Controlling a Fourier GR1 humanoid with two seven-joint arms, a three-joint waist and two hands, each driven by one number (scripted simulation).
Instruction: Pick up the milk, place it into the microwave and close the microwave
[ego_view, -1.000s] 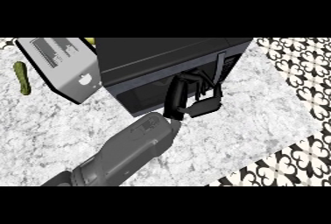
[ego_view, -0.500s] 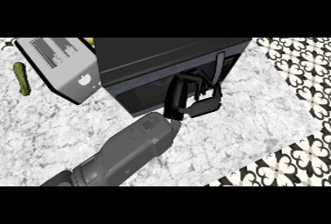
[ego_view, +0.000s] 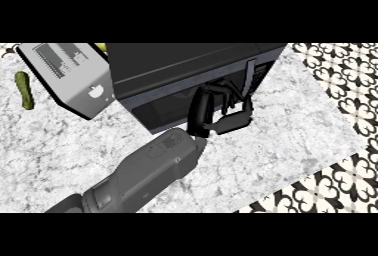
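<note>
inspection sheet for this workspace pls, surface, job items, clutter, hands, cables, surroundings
surface: grey-white marbled counter, with a black-and-white patterned area at the view's right.
job's things: black microwave, door looks shut; milk not seen.
clutter: grey box-shaped appliance left of the microwave; green pickle-like item at the far left; a yellow thing peeks out behind the appliance.
hands: one hand against the microwave's front near the door handle; which arm cannot be told, fingers unclear.
cables: nothing seen.
surroundings: nothing seen.
</note>
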